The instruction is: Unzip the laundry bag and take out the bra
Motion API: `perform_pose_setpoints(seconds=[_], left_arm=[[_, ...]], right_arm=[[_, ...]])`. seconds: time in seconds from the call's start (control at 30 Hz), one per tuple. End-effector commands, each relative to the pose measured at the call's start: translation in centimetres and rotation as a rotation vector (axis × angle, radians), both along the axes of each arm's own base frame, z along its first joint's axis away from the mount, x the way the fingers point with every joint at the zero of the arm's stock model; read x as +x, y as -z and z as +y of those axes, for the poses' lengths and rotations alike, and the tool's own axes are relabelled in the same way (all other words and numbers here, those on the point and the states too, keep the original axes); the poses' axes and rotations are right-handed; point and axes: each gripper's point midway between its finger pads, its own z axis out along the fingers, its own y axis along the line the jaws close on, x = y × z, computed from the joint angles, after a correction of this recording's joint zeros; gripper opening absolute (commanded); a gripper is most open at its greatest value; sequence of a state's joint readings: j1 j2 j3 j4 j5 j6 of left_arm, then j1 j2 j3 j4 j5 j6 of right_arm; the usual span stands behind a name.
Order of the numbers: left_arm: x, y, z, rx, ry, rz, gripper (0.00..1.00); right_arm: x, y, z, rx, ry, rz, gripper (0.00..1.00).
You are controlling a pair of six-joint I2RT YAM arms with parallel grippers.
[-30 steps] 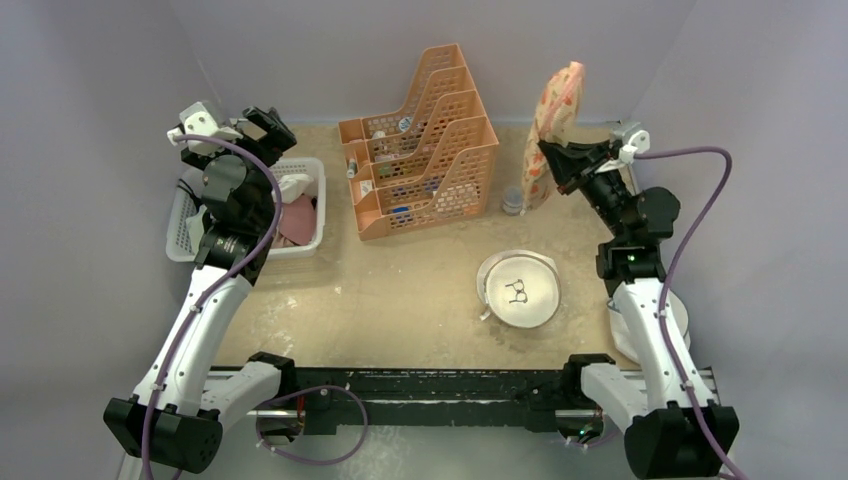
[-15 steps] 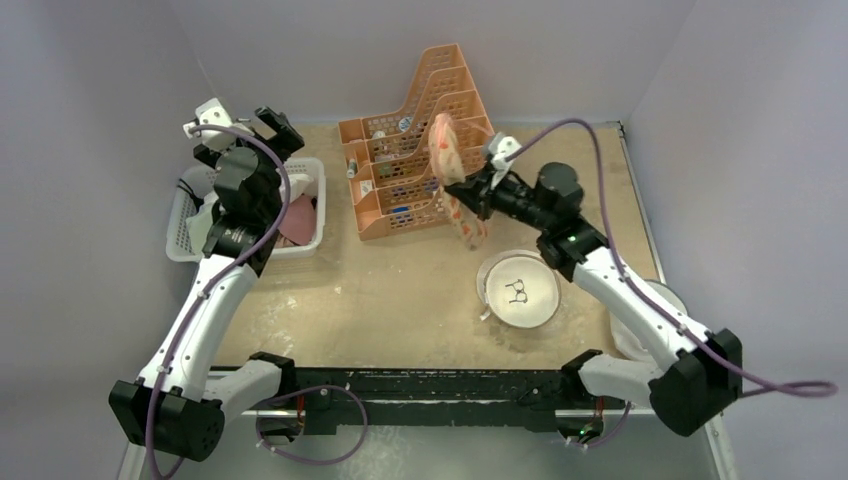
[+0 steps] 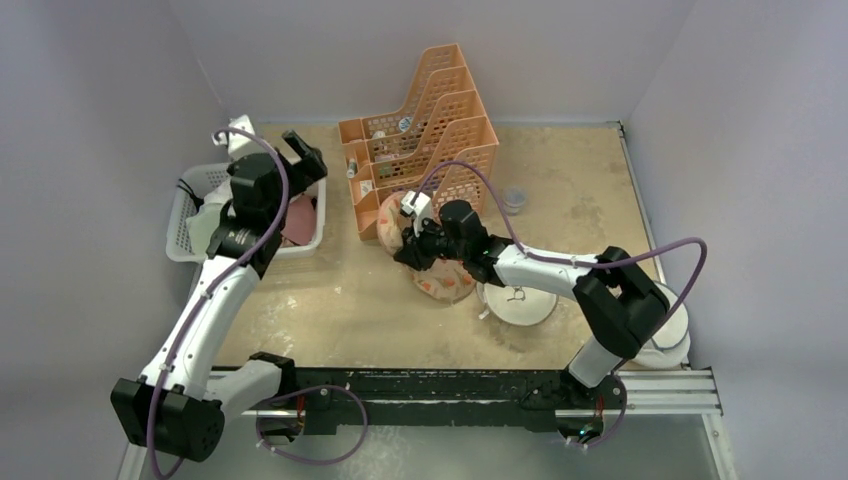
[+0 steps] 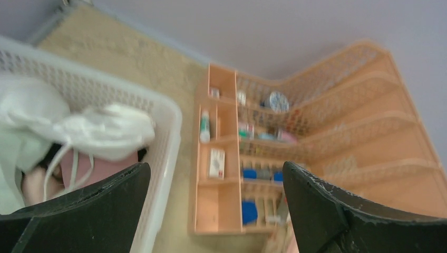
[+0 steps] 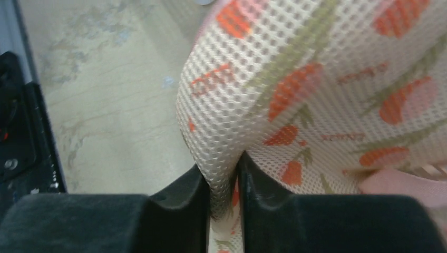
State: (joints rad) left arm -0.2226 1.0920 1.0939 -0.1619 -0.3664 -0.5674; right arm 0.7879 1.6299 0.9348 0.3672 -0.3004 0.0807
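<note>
**Right claw [image 5: 221,182] began to open on the laundry bag [image 3: 447,283] mid-tabletop**

The right claw was just opening on a fold of the floral bag, which sat near the centre of the tabletop [image 3: 330,300], just in front of the orange organiser [image 3: 440,110]. The left claw [image 4: 213,179] hung spread wide and empty over the white basket [image 3: 185,215] by the left edge.

Left arm [image 3: 215,300] raised at the far left, elbow bent. Left gripper [image 4: 216,176]: jaws wide apart, holding nothing. Right arm [image 3: 540,268] stretched low and leftward over the bench [image 3: 340,290]. Right gripper [image 5: 221,182]: jaws just opening on a fold of the bag [image 5: 300,79].
</note>
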Motion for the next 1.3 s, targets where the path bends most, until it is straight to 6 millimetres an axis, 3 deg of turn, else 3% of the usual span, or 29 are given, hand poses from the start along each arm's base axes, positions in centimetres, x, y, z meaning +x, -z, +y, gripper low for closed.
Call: perform_pose_setpoints(seconds=[0.0,0.23,0.37,0.5,0.73,1.0,1.13,1.27], left_arm=[[-3.1,4.5,-3.4,-0.133,0.183,0.125,0.95],[-7.1,8.7,-4.6,-0.151,0.277,0.308,0.95],[-8.3,10.7,-6.6,-0.222,0.368,0.349,0.94],[-9.2,13.5,-9.3,-0.283,0.455,0.404,0.90],[-10.8,17.0,-15.0,-0.255,0.548,0.459,0.88],[-12.9,19.9,-20.3,-0.087,0.601,0.493,0.84],[-13.9,19.3,-21.9,-0.047,0.629,0.434,0.84],[-14.6,19.1,-22.8,-0.069,0.680,0.393,0.85]], right_arm=[[-2.2,-5.6,3.2,0.263,-0.148,0.001,0.30],[-5.3,-8.3,4.5,0.350,-0.359,0.018,0.60],[-4.2,-8.7,3.2,0.313,-0.266,-0.027,0.72],[-2.1,-7.6,0.0,0.216,-0.079,-0.041,0.73],[1.1,-3.7,-8.5,0.139,0.195,0.046,0.74],[0.9,0.3,-11.0,0.053,0.338,0.142,0.71],[1.1,0.1,-12.2,0.090,0.405,0.163,0.69],[-0.8,-0.4,-11.1,0.178,0.315,0.235,0.69]])
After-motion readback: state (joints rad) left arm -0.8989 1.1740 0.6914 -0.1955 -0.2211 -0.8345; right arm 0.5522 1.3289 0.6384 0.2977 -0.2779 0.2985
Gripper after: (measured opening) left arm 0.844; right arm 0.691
